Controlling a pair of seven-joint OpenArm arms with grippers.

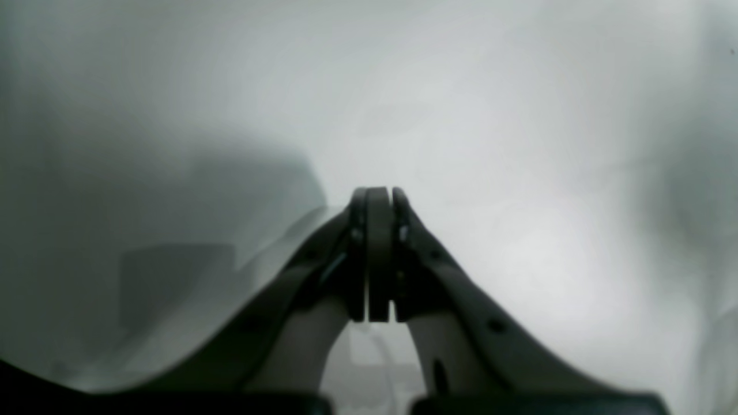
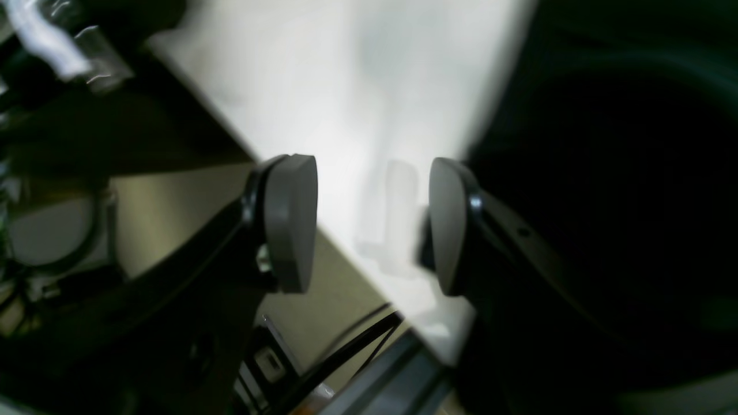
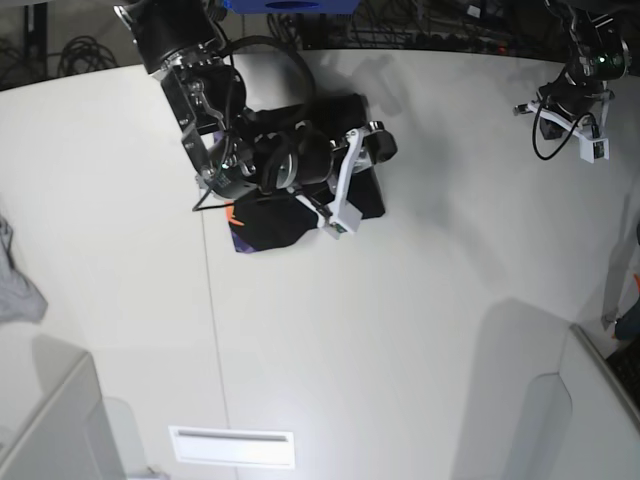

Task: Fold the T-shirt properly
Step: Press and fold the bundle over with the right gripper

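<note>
Over T-shirt [image 3: 270, 225], right tool [image 2: 373, 222] agape, empty

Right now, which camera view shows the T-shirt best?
The base view: the T-shirt lies bunched on the white table, partly under the right arm, with an orange and purple patch showing. The right wrist view shows only a blurred black mass beside the open right tool. The left wrist view shows none.

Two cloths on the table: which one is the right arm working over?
The black T-shirt, bunched mid-table with orange print showing, under the open right gripper. The grey cloth lies apart at the table's left edge.
</note>
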